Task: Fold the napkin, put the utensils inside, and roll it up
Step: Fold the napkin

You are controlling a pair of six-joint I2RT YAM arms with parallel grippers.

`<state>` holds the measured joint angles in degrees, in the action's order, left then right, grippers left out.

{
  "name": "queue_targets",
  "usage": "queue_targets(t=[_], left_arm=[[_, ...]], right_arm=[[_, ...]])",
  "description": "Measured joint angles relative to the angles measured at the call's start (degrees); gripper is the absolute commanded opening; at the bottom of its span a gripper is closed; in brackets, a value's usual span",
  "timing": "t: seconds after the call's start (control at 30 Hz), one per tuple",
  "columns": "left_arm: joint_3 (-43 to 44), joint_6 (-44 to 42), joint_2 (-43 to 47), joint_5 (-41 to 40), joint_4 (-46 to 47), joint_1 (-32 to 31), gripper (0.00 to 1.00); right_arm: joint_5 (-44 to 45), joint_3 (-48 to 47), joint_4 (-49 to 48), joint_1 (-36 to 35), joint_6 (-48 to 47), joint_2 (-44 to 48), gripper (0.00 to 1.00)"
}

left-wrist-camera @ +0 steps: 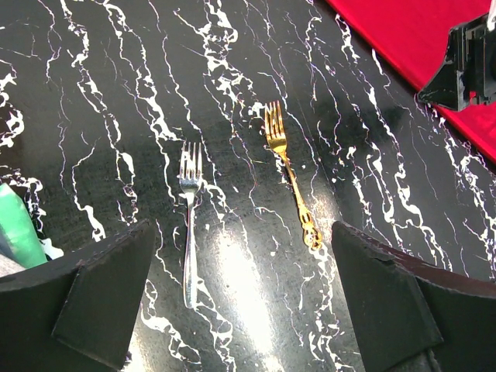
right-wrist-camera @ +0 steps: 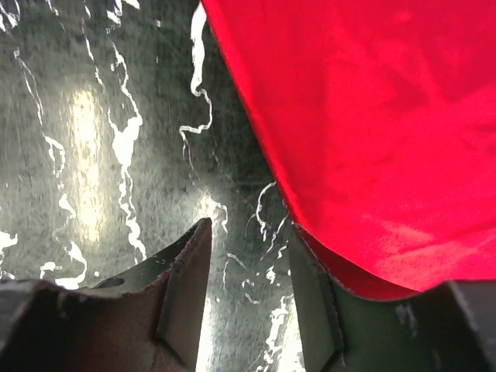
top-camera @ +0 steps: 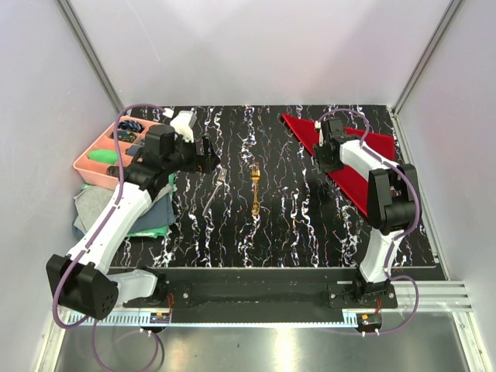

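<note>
The red napkin (top-camera: 353,180) lies as a flat triangle at the back right of the black marbled table. My right gripper (top-camera: 321,164) is down at its left edge. In the right wrist view the right gripper (right-wrist-camera: 249,226) is open, with bare table between its fingers, and the napkin (right-wrist-camera: 372,116) hem lies over the outside of the right finger. The silver fork (top-camera: 215,188) and the gold fork (top-camera: 255,188) lie side by side mid-table. My left gripper (left-wrist-camera: 241,226) hovers wide open just short of the silver fork (left-wrist-camera: 188,225) and the gold fork (left-wrist-camera: 291,174), touching neither.
A pink tray (top-camera: 87,167) holding assorted items stands at the back left. A pile of grey, green and blue cloths (top-camera: 116,209) lies in front of it under the left arm. White walls close off the table on three sides.
</note>
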<state>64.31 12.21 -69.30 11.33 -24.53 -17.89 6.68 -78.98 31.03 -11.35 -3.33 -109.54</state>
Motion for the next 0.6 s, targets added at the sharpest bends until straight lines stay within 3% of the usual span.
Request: queue_targets(t=[0.6], left_arm=[[-0.09,0.02,0.0,0.02,0.02,0.0,0.99]], right_arm=[[3.78,-0.61,-3.85,-0.33,-5.42,-3.1,0.38]])
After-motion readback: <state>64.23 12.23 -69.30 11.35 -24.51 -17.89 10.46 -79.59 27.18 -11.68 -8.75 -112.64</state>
